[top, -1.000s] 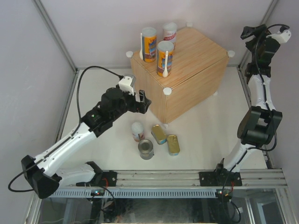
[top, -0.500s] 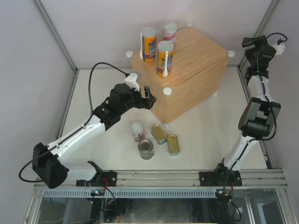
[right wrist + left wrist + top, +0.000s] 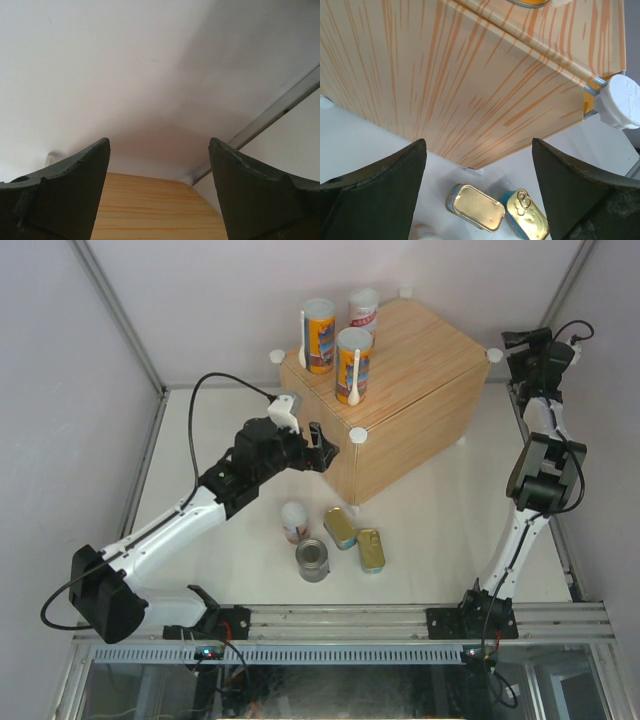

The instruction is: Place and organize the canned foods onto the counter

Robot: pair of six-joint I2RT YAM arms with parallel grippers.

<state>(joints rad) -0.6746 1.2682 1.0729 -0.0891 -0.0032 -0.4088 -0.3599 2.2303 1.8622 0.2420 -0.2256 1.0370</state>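
Large light rectangular wood-grain box [image 3: 425,355] stands at the far middle of the white table [image 3: 450,510]. Left jaws [image 3: 321,445]: spread, holding nothing, just beside the box's near-left face. Right jaws [image 3: 159,141]: spread, holding nothing, up by the box's far-right corner, facing the wall.

On the box's far-left part:
- two tall orange-blue tubes with white spoons [image 3: 319,335] [image 3: 353,365], upright
- one white-red white-lidded tube [image 3: 363,308], partly hidden behind them

Not yet up, on the table just off the box's near corner:
- second white-red white-lidded tube [image 3: 294,521], upright
- dark-blue silver-topped can [image 3: 313,560], upright
- two flat gold-teal tins [image 3: 341,527] [image 3: 371,549], lying side by side

Key relation: this cluster lies below the left jaws, on the side away from the box. The left arm is much nearer; the right is well apart. Tins' long axes run roughly away from the box, slightly slanted, so my guess is a top-down pinch across the short side.

Hard to see:
- left wrist view shows both tins, cuts the white-red tube to a blur at the bottom edge, and misses the can
- right wrist view shows only a strip of box top and wall
- labels unreadable
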